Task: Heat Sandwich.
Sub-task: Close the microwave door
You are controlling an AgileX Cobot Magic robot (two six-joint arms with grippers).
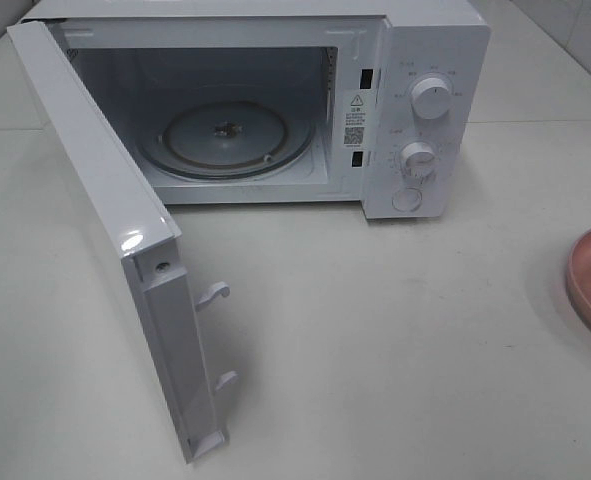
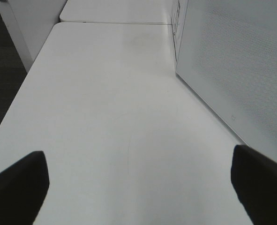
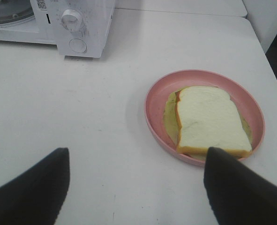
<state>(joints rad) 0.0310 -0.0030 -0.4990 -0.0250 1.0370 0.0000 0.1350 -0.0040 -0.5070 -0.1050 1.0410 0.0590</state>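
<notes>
A white microwave [image 1: 275,100] stands on a white counter [image 1: 375,340], door [image 1: 115,250] swung wide. The sandwich [image 3: 211,119] lies on a pink plate [image 3: 152,101], right of the microwave. Both hands, left [image 2: 138,187] and right [image 3: 136,187], hang open and empty above the counter.

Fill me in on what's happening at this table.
A two-armed robot is set to heat a sandwich, which lies on a pink plate on the table, to the right of the microwave. The microwave door is swung wide open and the glass turntable is bare. Both grippers, left and right, are open and hold nothing.
</notes>
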